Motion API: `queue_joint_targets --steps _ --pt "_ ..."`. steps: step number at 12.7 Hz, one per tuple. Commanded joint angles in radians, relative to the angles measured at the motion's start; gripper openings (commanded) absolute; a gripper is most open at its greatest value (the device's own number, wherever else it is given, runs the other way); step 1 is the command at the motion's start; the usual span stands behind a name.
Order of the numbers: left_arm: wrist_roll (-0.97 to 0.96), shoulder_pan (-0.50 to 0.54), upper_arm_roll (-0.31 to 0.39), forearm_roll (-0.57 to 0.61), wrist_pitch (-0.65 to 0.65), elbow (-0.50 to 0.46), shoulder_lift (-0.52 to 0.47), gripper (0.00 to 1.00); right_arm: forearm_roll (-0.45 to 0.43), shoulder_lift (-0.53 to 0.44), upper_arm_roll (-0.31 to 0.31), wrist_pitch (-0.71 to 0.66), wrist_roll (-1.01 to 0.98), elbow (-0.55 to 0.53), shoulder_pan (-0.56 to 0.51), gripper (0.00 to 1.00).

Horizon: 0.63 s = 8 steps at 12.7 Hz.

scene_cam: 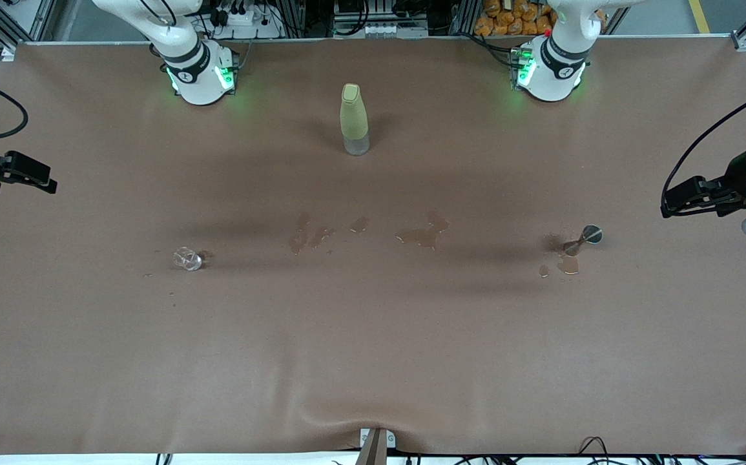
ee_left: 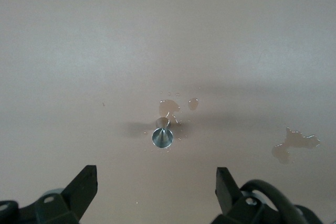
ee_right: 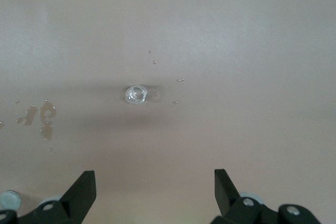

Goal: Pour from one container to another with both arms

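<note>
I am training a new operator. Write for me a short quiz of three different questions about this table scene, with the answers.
1. True or false: the left gripper is holding the metal funnel.
2. Multiple choice: which thing stands closest to the robots' bases? A) the small clear glass B) the bottle with the yellow-green sleeve C) the metal funnel
3. Fill in: the brown table cover shows several wet ____ between the glass and the funnel.

Key
1. False. Its jaws are open and empty; the funnel rests on the table. The right gripper is open too, looking down at the glass.
2. B
3. spills
</note>
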Motion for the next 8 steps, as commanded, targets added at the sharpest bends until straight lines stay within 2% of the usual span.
queue_joint_targets --steps 1,8 --pt "-0.006 0.002 -0.001 -0.015 -0.017 0.011 -0.001 1.00 -0.005 0.009 -0.004 -0.010 -0.006 0.025 0.013 1.00" --pt "-0.006 0.000 -0.001 -0.015 -0.018 0.011 -0.002 1.00 -0.008 0.006 -0.004 -0.016 -0.010 0.025 0.018 1.00"
